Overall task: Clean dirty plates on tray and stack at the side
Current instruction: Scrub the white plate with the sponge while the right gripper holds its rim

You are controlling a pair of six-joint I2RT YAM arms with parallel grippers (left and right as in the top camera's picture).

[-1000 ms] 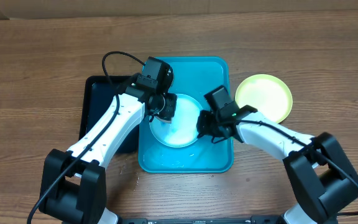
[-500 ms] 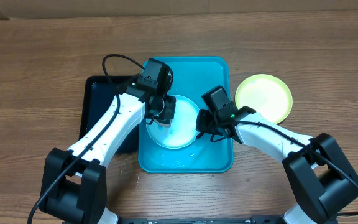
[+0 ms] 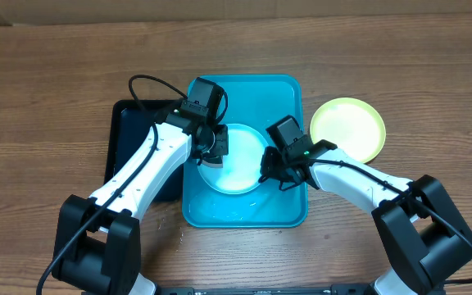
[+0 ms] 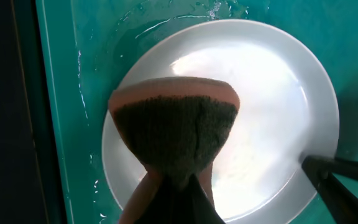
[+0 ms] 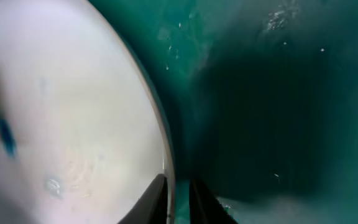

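Holding a sponge (image 4: pixel 174 134) clenched in the left gripper (image 3: pixel 213 146) over the pale plate (image 3: pixel 240 168) in the tray (image 3: pixel 285 90); straddling that plate's right rim with the right gripper (image 5: pixel 178 202). Caught only from the right wrist: a blue smudge (image 5: pixel 5 134) on it. Only overhead: a yellow plate (image 3: pixel 348 127) on the table (image 3: pixel 433 74), right of the tray.

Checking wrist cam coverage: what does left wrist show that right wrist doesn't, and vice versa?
Left wrist only: the sponge pinched in the left gripper over the whole plate, plus a dark fingertip poking in at the plate's right edge. Right wrist only: a blue smudge on the plate, and the right gripper straddling the rim up close; whether it is clamped is unclear. Both: the pale plate lying in the wet turquoise tray.
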